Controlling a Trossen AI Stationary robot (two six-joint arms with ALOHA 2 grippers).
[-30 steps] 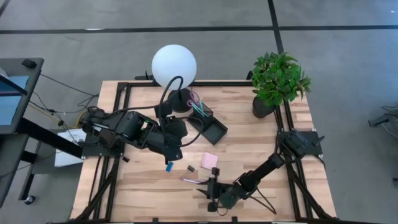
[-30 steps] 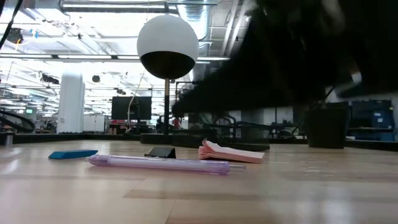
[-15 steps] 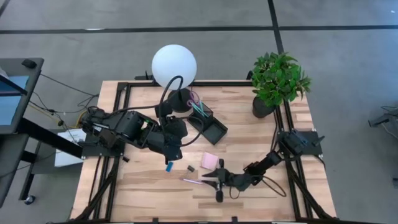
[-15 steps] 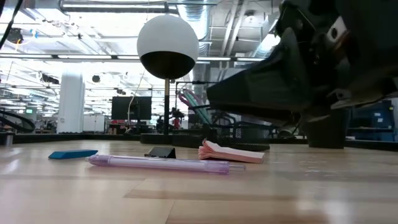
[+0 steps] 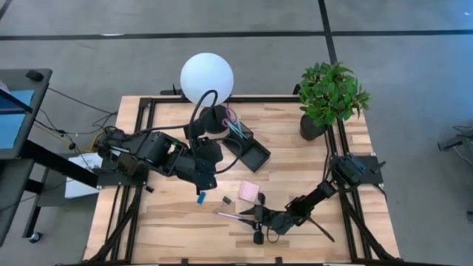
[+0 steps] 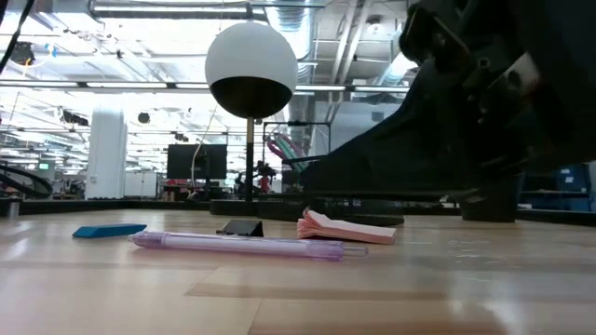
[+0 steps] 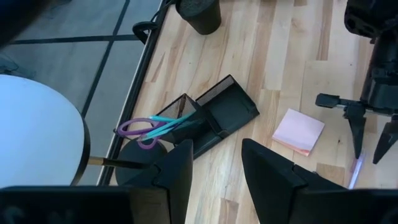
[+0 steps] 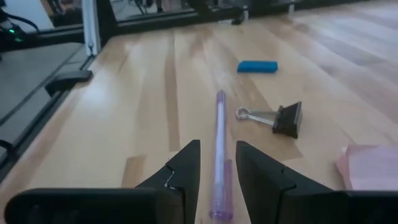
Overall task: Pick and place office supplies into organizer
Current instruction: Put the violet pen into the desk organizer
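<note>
The purple pen (image 8: 220, 155) lies flat near the table's front edge, just beside the black clip (image 8: 278, 118) and pink sticky-note pad (image 5: 248, 191), well apart from the organizer (image 5: 247, 148). The right gripper (image 8: 217, 163) straddles its near end, fingers parted, nothing gripped: step looks like pen pickup, next lower and close. Since half a second ago it shifted slightly forward; left gripper (image 7: 216, 163) open, idle, unmoved near the blue block (image 5: 199, 197).

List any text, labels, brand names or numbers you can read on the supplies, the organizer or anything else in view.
None can be read: the purple pen, sticky-note pad, binder clip, blue block and organizer carry no legible marking.
Room screens behind the table in the low view: too blurred to read.
</note>
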